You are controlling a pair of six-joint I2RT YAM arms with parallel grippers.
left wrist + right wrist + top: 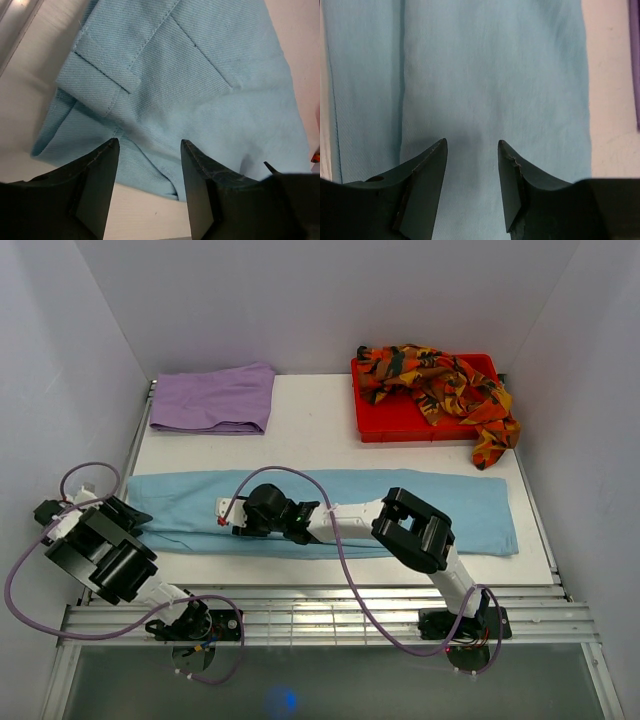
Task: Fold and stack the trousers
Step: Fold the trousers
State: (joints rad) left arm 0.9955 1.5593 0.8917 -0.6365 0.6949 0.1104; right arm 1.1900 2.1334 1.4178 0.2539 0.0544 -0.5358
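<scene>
1. Looking down from the top camera: the light blue trousers (pixel 480 510) lie flat and stretched out left to right across the near half of the white counter (pixel 320 435). The lilac pair (pixel 212 398) sits folded at the far left corner. The patterned pair (pixel 440 385) is bunched up in a red tray (pixel 385 425) at the far right, with one end spilling over the tray's right side. The left pincer (pixel 128 513) is at the left end of the blue pair. The right arm reaches leftward across the cloth, so the right pincer (pixel 224 512) hangs over the left part of the blue pair.

2. Left wrist cam: the left pincer (pixel 149 150) has its fingers (pixel 95 185) spread apart with nothing between them. It's right over the near edge of the light blue trousers (pixel 200 75) at the waistband end. You can see a belt loop (pixel 107 82) and pocket stitching. Bare counter (pixel 30 75) shows on the left. Can't tell if the tips touch the fabric.

3. Right wrist cam: the right pincer (pixel 472 147) is also spread open, gripping nothing, above a smooth stretch of the light blue trousers (pixel 495 75). Counter (pixel 612 75) runs along the right, and a sliver of the lilac pair (pixel 635 60) shows at the edge.
</scene>
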